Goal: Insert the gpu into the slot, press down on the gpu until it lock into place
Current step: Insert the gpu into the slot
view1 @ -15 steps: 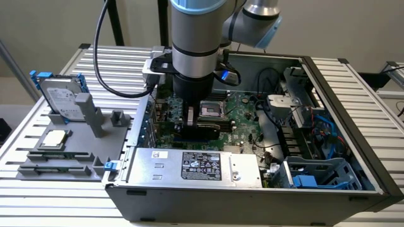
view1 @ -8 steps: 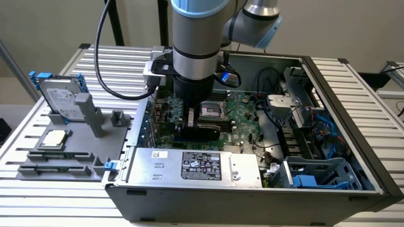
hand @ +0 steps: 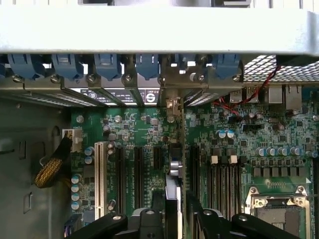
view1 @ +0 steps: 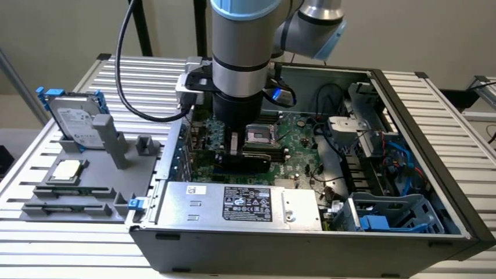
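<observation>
The case (view1: pixel 310 247) lies open on the slatted bench (view1: pixel 457 110), and the arm is lowered into it over the motherboard (view1: pixel 298 142). The gpu (hand: pixel 174 199) is seen edge-on in the wrist view, standing upright on the board between the long black slots (hand: pixel 137 174), with its far end directed at the rear brackets (hand: pixel 172 82). In the exterior view it is found just behind the power supply (view1: pixel 240 203), under the gripper (view1: pixel 234 154). How deep the card sits in its connector cannot be told, since its lower edge is hidden. The fingers (hand: pixel 149 224) are set on either side of the card's top edge. A thin dark gap appears to be left between them and the card, so they are taken as parted and not clamped on it. A hard drive (view1: pixel 74 119) is propped on the grey fixture (view1: pixel 101 174) at the exterior view's left, outside the case.
</observation>
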You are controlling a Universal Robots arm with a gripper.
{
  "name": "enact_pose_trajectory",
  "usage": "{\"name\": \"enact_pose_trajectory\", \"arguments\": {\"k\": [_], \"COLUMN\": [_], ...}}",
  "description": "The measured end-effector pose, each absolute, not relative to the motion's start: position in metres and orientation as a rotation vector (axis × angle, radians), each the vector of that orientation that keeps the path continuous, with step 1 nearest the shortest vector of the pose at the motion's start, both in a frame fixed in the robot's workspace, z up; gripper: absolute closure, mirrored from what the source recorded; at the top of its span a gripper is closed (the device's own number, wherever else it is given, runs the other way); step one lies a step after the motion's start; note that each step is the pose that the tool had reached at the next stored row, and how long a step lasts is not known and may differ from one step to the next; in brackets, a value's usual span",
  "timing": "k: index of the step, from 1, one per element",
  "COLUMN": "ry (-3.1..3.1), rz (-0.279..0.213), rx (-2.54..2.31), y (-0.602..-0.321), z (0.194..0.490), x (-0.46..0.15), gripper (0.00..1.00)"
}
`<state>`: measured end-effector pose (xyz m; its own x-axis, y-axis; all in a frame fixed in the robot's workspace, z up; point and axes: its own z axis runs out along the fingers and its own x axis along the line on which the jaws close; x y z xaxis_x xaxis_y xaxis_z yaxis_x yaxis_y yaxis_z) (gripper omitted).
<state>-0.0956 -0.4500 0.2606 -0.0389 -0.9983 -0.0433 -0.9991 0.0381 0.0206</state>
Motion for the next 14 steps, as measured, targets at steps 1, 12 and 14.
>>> {"name": "enact_pose_trajectory", "arguments": {"k": [1,12,14], "ry": [2.252,2.258,2.258], "rz": [0.072,0.086,0.085], "rx": [-2.167,-2.172,-2.172], "y": [-0.45,-0.45,-0.45], "z": [0.264,0.292,0.292], "x": [-0.096,-0.095,-0.095], "gripper": [0.68,0.6,0.6]}}
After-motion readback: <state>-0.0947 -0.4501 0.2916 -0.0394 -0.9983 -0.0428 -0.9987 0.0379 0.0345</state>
